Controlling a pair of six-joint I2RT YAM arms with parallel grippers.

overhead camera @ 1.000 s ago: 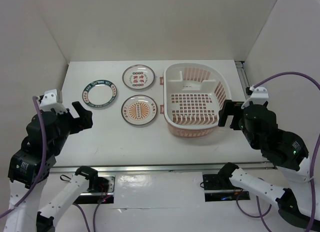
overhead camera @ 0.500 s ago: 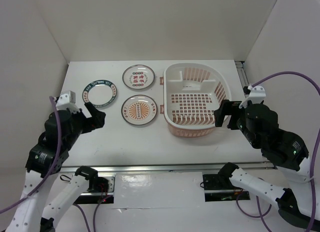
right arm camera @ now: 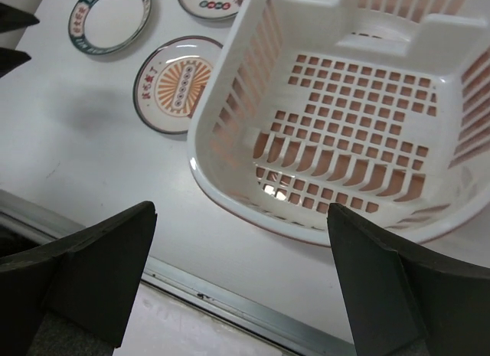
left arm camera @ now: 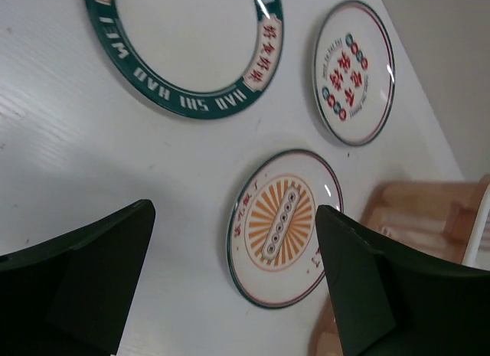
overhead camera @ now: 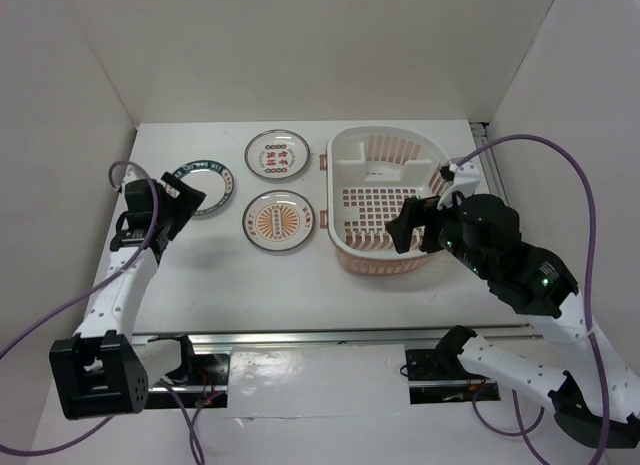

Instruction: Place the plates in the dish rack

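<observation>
Three white plates lie flat on the table, left of the dish rack (overhead camera: 390, 200). The green-rimmed plate (overhead camera: 212, 185) is far left, the red-green character plate (overhead camera: 277, 153) is at the back, and the orange sunburst plate (overhead camera: 279, 222) is in front. My left gripper (overhead camera: 178, 207) is open and empty, hovering at the green plate's near-left edge. In the left wrist view I see the sunburst plate (left arm camera: 283, 226) between the open fingers, the green rim above and the character plate at upper right. My right gripper (overhead camera: 412, 230) is open and empty above the rack's near wall. The rack (right arm camera: 360, 111) holds nothing.
White walls enclose the table at the left, back and right. A metal rail (overhead camera: 330, 335) runs along the near edge. The right wrist view also shows the sunburst plate (right arm camera: 174, 82) and the green-rimmed plate (right arm camera: 109, 17) left of the rack.
My left arm has reached forward and down to the green-rimmed plate. My right gripper has moved left from beside the rack to above its near wall. Plates and rack have not moved.
</observation>
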